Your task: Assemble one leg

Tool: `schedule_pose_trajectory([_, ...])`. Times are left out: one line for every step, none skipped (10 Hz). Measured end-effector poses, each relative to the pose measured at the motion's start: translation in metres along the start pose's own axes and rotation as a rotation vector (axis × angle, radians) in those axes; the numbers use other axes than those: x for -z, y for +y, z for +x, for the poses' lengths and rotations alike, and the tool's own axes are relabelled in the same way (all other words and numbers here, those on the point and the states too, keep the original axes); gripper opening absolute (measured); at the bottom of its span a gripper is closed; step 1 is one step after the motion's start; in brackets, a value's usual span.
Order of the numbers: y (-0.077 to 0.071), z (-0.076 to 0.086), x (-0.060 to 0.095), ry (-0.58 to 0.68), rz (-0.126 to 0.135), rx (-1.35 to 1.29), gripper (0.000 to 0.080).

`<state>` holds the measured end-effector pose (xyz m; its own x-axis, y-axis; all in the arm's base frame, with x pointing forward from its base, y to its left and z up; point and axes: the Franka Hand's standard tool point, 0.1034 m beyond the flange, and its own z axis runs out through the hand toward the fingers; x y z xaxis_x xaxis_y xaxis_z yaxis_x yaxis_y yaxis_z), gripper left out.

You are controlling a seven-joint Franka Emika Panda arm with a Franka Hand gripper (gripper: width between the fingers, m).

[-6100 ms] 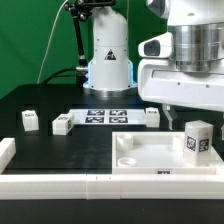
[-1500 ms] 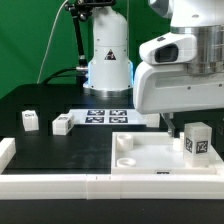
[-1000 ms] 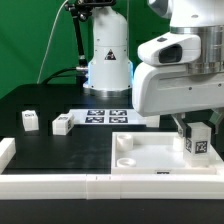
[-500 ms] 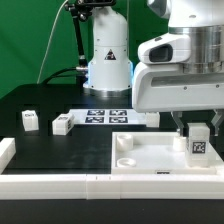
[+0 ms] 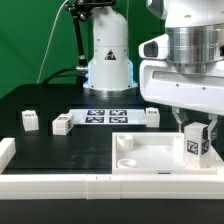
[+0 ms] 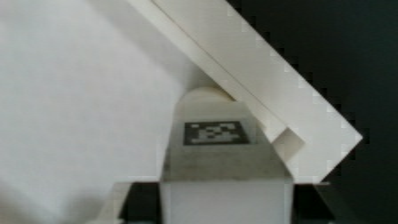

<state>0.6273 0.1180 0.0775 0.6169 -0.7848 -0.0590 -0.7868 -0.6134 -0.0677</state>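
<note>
A leg (image 5: pixel 197 145), a small white block with a square tag on its face, stands upright at the corner of the large white panel (image 5: pixel 150 152) on the exterior view's right. My gripper (image 5: pixel 197 133) is down over it with one finger on each side, shut on the leg. In the wrist view the leg (image 6: pixel 217 150) fills the gap between the dark fingers of the gripper (image 6: pixel 217 202), and its tag faces the camera. The panel's raised edge (image 6: pixel 249 70) runs diagonally beside it.
Three more legs lie on the black table: one (image 5: pixel 30 119) at the exterior view's left, one (image 5: pixel 63 124) beside it, one (image 5: pixel 151 117) behind the panel. The marker board (image 5: pixel 105 115) lies at the back, before the robot base (image 5: pixel 108 65). A white border (image 5: pixel 50 184) runs along the front.
The gripper has closed on the leg on the panel's corner and has turned about its vertical axis in the last half second. The leg stays at that corner.
</note>
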Motion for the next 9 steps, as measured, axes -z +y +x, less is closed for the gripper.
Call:
schedule_pose_trajectory([0.0001, 0.0003, 0.0, -0.004, 0.003, -0.095, 0.0292])
schedule_pose_trajectory([-0.0001, -0.0001, 0.0, -0.004, 0.003, -0.161, 0.0292])
schedule_pose_trajectory([-0.0001, -0.0001, -0.0001, -0.004, 0.002, -0.162, 0.0292])
schedule_pose_trajectory([0.0, -0.0002, -0.0004, -0.004, 0.002, -0.139, 0.0377])
schedule_pose_trajectory([0.0, -0.0002, -0.0004, -0.004, 0.002, -0.095, 0.0543])
schedule_pose_trajectory([-0.0003, -0.0007, -0.0006, -0.003, 0.002, -0.045, 0.0543])
schedule_pose_trajectory([-0.0014, -0.0033, -0.0014, -0.004, 0.002, 0.024, 0.063])
schedule_pose_trajectory([-0.0024, -0.0059, -0.0019, 0.002, -0.005, 0.161, 0.0644])
schedule_pose_trajectory([-0.0031, -0.0076, -0.0023, 0.006, -0.011, 0.263, 0.0644])
